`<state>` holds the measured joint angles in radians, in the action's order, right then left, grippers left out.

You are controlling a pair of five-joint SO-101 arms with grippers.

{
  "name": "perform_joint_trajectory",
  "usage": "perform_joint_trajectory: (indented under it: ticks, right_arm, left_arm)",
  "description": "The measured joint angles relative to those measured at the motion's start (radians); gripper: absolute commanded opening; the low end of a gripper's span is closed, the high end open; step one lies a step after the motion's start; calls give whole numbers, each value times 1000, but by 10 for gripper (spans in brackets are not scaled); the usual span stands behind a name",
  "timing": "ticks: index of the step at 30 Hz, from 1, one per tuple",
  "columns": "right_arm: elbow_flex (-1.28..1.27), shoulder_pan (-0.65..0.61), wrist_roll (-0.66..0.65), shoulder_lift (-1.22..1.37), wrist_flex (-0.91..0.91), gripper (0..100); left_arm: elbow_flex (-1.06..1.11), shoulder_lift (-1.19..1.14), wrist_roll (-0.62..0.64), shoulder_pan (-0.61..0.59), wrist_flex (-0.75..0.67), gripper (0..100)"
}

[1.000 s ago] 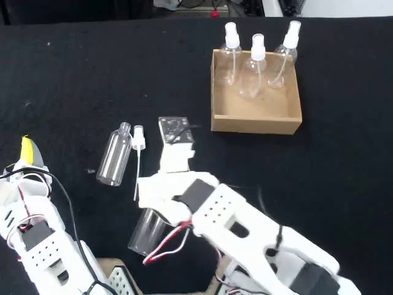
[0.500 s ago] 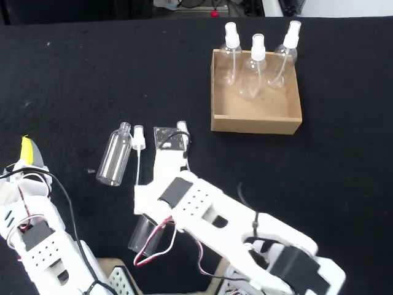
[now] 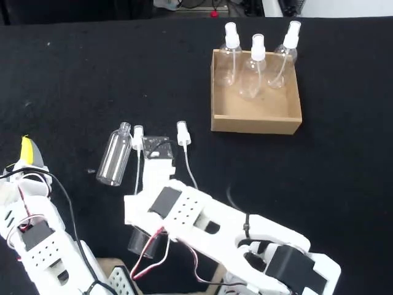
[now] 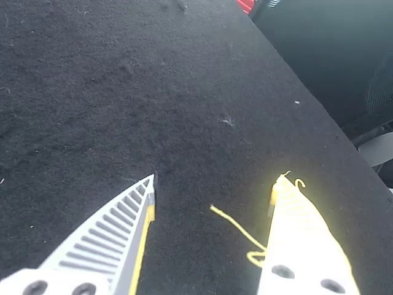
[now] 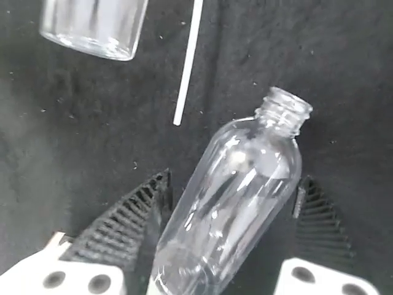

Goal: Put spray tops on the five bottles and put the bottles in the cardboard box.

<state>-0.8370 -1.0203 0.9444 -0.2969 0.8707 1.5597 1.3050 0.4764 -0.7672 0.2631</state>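
Note:
Three bottles with spray tops point(image 3: 256, 61) stand in the cardboard box point(image 3: 256, 121). A capless clear bottle point(image 3: 115, 153) lies left of centre, a spray top point(image 3: 138, 136) beside it and a second spray top point(image 3: 182, 131) just right. Another capless bottle point(image 3: 140, 238) lies half under my right arm point(image 3: 184, 212). In the right wrist view this bottle point(image 5: 245, 184) lies between the fingers of my open right gripper point(image 5: 233, 181), neck pointing away. My left gripper point(image 4: 218, 178) is open over bare cloth, at the table's left edge point(image 3: 27, 152).
Black cloth point(image 3: 80, 74) covers the table. The spray top's thin tube point(image 5: 187, 64) and the other bottle's base point(image 5: 92, 24) lie just beyond the right gripper. A tan object point(image 3: 113, 270) sits at the front edge by the arm bases.
My right arm has swung left and back toward the front edge. The second spray top, hidden a second ago, now lies in plain sight. The left arm has not moved.

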Motion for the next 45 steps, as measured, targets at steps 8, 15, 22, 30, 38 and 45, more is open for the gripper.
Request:
perform_joint_trajectory:
  ticks: [8,15,22,30,38,45]
  right_arm:
    - [-20,0,2,0,-25,293]
    - [-20,-3,2,0,-25,263]
    - [-20,-3,-31,0,-28,8]
    - [-20,166,-158,0,-31,34]
    - [-20,408,-735,0,-20,32]
    - [106,436,-1261,0,206,35]
  left_arm:
    - [0,0,0,0,0,292]
    - [0,0,0,0,0,292]
    - [0,0,0,0,0,292]
    - [0,0,0,0,0,292]
    - [0,0,0,0,0,292]
    - [0,0,0,0,0,292]
